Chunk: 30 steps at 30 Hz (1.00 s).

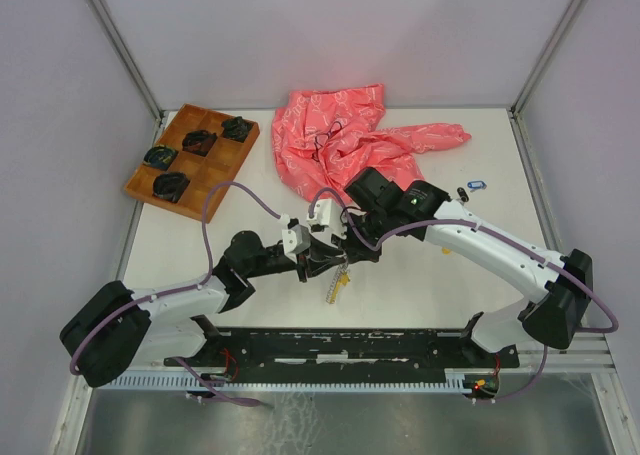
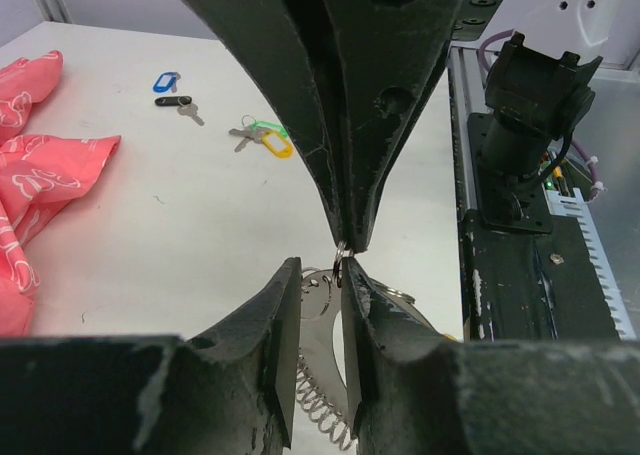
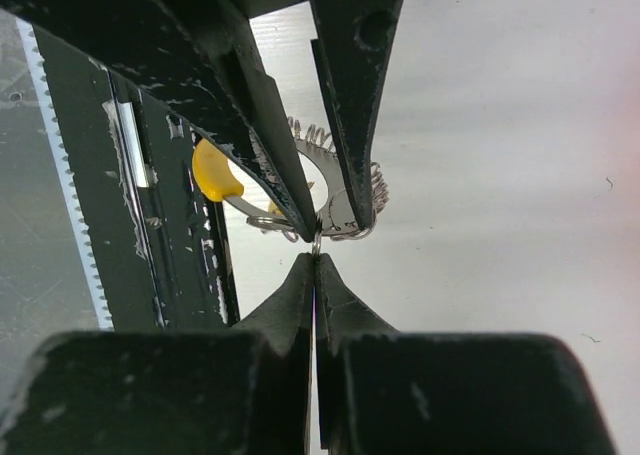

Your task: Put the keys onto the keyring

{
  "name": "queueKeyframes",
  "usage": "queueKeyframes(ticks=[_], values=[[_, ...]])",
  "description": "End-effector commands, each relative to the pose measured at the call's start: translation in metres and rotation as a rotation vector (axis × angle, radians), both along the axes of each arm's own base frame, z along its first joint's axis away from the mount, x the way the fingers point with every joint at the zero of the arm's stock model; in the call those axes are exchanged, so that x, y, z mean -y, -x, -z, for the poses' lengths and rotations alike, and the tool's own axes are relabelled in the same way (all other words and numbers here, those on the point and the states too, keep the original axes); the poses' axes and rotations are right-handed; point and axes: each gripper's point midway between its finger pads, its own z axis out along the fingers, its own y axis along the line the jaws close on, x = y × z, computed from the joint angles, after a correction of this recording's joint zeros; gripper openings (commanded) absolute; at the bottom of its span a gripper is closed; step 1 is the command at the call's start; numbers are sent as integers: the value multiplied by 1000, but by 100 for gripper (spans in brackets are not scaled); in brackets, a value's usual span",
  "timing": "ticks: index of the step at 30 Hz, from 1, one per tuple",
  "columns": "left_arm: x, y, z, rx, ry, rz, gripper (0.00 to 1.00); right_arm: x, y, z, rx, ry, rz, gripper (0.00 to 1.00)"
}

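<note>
Both arms meet over the middle of the table (image 1: pixel 430 285), claws tip to tip. The left claw (image 2: pixel 320 272) is closed to a narrow slot on the keyring (image 3: pixel 332 203), with the flat silver part pinched between its fingers and the coiled part sticking out below them. It holds the ring clear of the table, edge toward the other arm. I read that as bracing, giving the other side something fixed to work against. The right claw (image 3: pixel 316 265) is fully closed, its fingertips meeting on a thin wire loop (image 3: pixel 316 237) right at the keyring's rim. The loop looks like a key's own small ring. It is too small to tell whether it is threaded on or only touching. The tight pinch makes sense, since wire that thin would likely slip from anything looser. A yellow key (image 1: pixel 340 280) hangs below the two claws, off the table; I cannot tell whether it hangs from the loop or from the keyring itself. The loose keys lie well apart from the claws on the right side: a blue key (image 2: pixel 165 80), a black key (image 2: pixel 175 101) just beside it, and nearer, a green key (image 2: pixel 265 130) with a yellow tag (image 2: pixel 283 148) against it. A pink cloth (image 1: pixel 345 140) lies at the back and a wooden tray (image 1: pixel 135 185) at the back left; neither is involved. My judgement is that one key is in hand and most of the task is left.
</note>
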Motion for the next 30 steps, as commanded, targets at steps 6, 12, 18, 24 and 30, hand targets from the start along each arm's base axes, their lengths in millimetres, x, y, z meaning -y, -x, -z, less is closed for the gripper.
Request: queueKeyframes(ticks=[6, 12, 18, 24, 30], values=[[9, 2, -23, 37, 45, 45, 6, -11, 2, -21, 51, -118, -43, 4], [-4, 3, -45, 70, 154, -16, 3, -8, 2, -24, 119, -200, -36, 22], [-19, 6, -58, 79, 240, -74, 3, -2, -8, -41, 261, -383, 44, 30], [-26, 11, -70, 98, 289, -81, 3, -5, 3, -60, 352, -563, -15, 30], [-27, 15, -80, 108, 321, -65, 3, -11, 7, -70, 400, -682, -47, 29]])
